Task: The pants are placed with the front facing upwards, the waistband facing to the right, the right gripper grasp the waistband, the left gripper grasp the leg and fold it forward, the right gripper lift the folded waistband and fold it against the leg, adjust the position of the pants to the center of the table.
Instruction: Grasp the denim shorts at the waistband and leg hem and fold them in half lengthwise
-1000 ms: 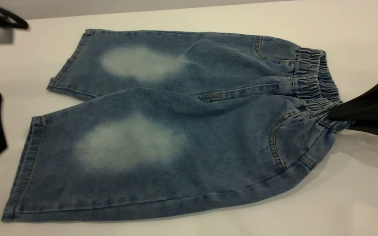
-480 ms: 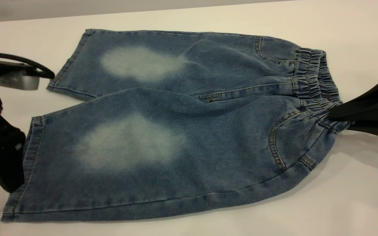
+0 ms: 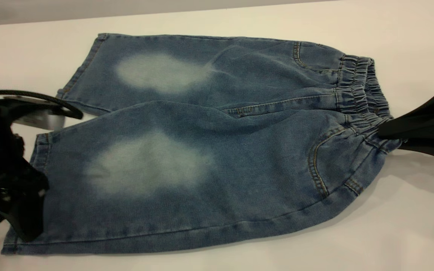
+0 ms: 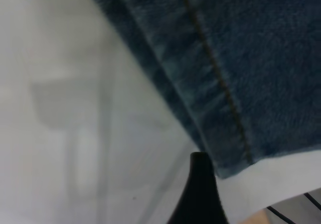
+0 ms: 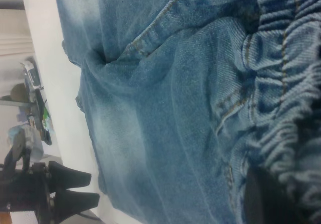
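The blue denim pants (image 3: 209,150) lie spread flat on the white table (image 3: 409,226), front up, legs to the left. The ruched waistband (image 3: 360,94) is at the right. My right gripper (image 3: 382,131) is shut on the waistband's near part, bunching it; its dark finger (image 5: 261,199) presses into the gathers. My left gripper (image 3: 26,226) hovers over the near leg's hem (image 3: 38,158). It is open, its two fingers (image 5: 75,176) apart. One black finger (image 4: 200,194) sits just beside the hem corner (image 4: 225,153), touching the table side.
A black cable (image 3: 40,98) loops off the left arm over the gap between the two legs' hems. Bare white table lies in front of the pants and to the far right. Clutter and stands show beyond the table's edge (image 5: 30,83).
The left arm has come in from the left edge and moved down toward the near corner of the near leg's hem. The right gripper and the pants have stayed still.
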Controlling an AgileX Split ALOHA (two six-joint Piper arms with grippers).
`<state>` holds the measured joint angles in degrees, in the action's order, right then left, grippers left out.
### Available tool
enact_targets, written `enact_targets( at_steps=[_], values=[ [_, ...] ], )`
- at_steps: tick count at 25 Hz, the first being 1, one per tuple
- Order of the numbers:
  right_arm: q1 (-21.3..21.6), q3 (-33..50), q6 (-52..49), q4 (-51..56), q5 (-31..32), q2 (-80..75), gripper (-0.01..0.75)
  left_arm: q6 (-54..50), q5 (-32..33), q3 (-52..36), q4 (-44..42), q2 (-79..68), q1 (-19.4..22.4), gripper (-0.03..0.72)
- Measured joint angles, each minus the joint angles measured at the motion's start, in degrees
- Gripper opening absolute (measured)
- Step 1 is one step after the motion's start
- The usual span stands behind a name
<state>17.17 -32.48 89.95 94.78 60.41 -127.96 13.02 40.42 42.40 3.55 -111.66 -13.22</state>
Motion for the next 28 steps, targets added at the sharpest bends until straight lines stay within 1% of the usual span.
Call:
enact_targets(
  at_steps=[6,16,19,21,24,28],
  values=[
    [0.0,0.0,0.0,-0.1,-0.1,0.0,0.034,0.0,-1.1,0.1,-0.6,-3.1,-2.5,0.517],
    [0.0,0.0,0.0,-0.1,-0.1,0.0,0.034,-0.1,-2.1,0.1,-0.9,-3.9,-2.6,0.517],
    [0.0,0.0,0.0,-0.1,-0.1,0.0,0.034,0.0,-2.1,0.1,-1.0,-3.9,-2.6,0.505],
    [0.0,0.0,0.0,-0.1,-0.1,0.0,0.034,0.0,-2.3,0.1,-1.0,-3.9,-2.6,0.481],
    [0.0,0.0,0.0,-0.1,-0.1,0.0,0.034,0.0,-2.5,0.1,-1.2,-3.9,-2.6,0.416],
    [0.0,0.0,0.0,-0.1,-0.1,0.0,0.034,0.0,-2.5,0.1,-1.2,-3.9,-2.6,0.289]
  ],
)
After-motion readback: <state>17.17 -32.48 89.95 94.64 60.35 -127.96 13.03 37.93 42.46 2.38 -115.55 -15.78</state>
